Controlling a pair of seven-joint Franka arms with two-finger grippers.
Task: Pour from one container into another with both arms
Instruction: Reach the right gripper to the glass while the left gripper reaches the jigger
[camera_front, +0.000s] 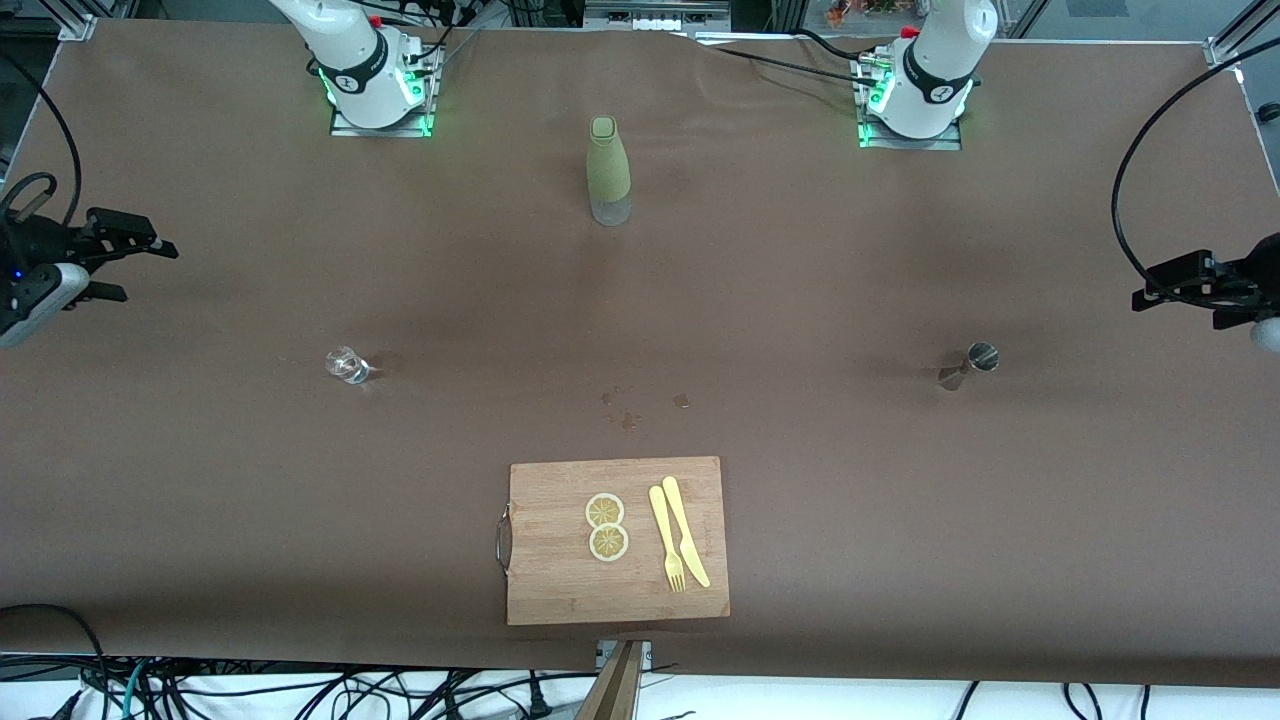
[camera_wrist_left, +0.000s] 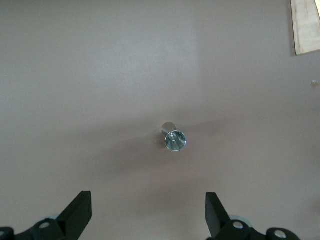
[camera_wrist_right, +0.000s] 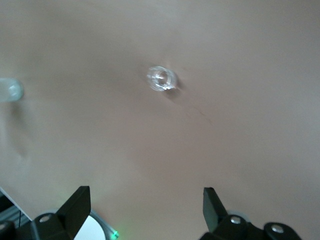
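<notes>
I am looking down on a long table (camera_front: 250, 520) covered in brown cloth, with cables trailing along its near edge. Nearest the front camera lies a wooden cutting board (camera_front: 560, 580), my landmark here; on it sit two lemon slices (camera_front: 606, 526) beside a yellow fork (camera_front: 666, 538) and a yellow knife (camera_front: 686, 532). Just past the board, farther from the camera, a few small wet spots (camera_front: 628, 412) mark the cloth. Farther again than the board and toward the right arm's end of the table stands the little glass cup (camera_front: 345, 364), upright and alone. At about the same depth, toward the left arm's end, stands the metal jigger (camera_front: 974, 363), upright, mouth up. Farthest from the board, between the two arm bases, stands a tall olive-green bottle (camera_front: 608, 171).

The right gripper (camera_front: 140, 260) hangs over its end of the table, fingers (camera_wrist_right: 75, 205) spread wide and empty. The left gripper (camera_front: 1160, 290) hangs over the other end, fingers (camera_wrist_left: 77, 212) likewise parted, gripping nothing.
</notes>
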